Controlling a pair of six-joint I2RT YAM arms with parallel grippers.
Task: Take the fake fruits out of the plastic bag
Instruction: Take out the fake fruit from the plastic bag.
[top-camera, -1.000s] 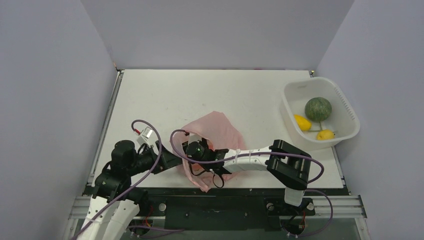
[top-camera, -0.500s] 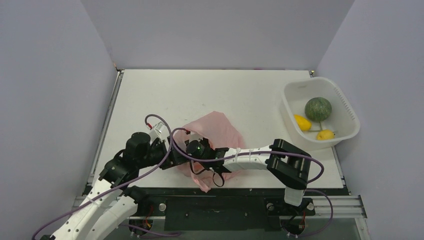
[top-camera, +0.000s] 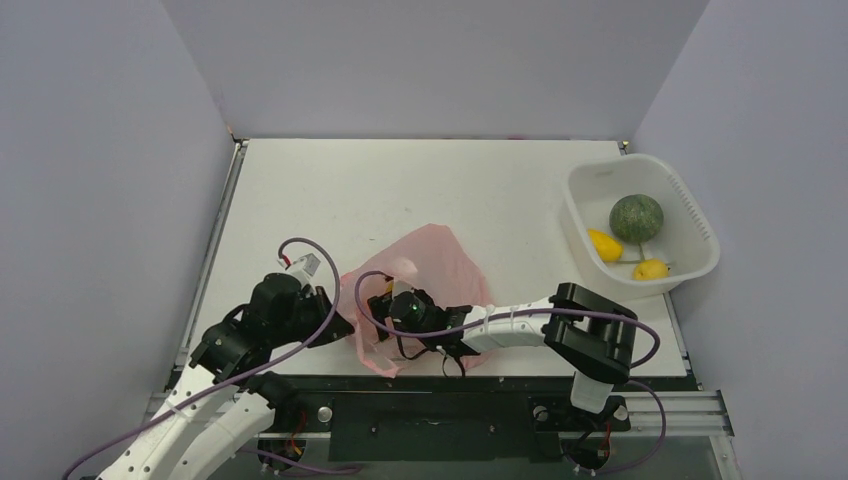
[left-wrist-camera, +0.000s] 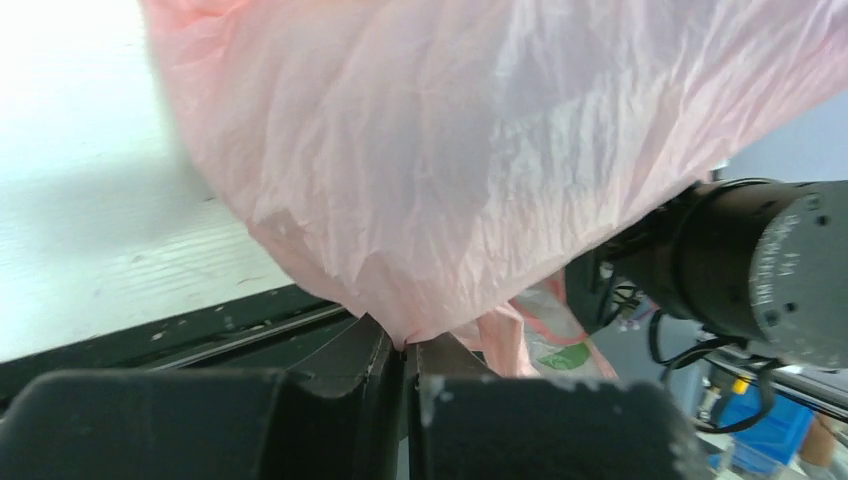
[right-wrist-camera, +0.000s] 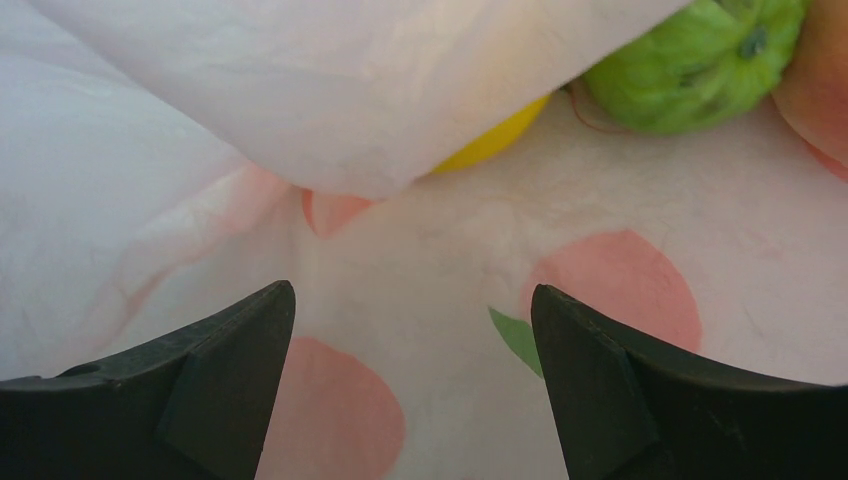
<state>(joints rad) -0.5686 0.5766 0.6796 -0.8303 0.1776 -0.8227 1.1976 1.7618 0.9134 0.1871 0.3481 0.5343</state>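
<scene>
The pink plastic bag (top-camera: 442, 262) lies near the table's front edge. My left gripper (top-camera: 343, 327) is at its left edge, and in the left wrist view it (left-wrist-camera: 405, 345) is shut, with a fold of the bag's film (left-wrist-camera: 450, 150) pinched between its jaws. My right gripper (right-wrist-camera: 412, 292) is open inside the bag, over the printed inner film (right-wrist-camera: 450, 250), with nothing between its fingers. Ahead of it lie a green fake fruit (right-wrist-camera: 700, 55), a yellow one (right-wrist-camera: 490, 143) half under a fold, and a reddish one (right-wrist-camera: 822, 95) at the frame's edge.
A white tub (top-camera: 690, 215) at the right edge of the table holds a green melon (top-camera: 636, 217) and two yellow fruits (top-camera: 603, 244) (top-camera: 651, 268). The right arm's wrist (top-camera: 412, 310) lies across the bag's mouth. Purple walls close in three sides.
My left gripper has moved up to the bag's left edge and shut on the film. The bag's left side now bulges outward. The right wrist shifted slightly right.
</scene>
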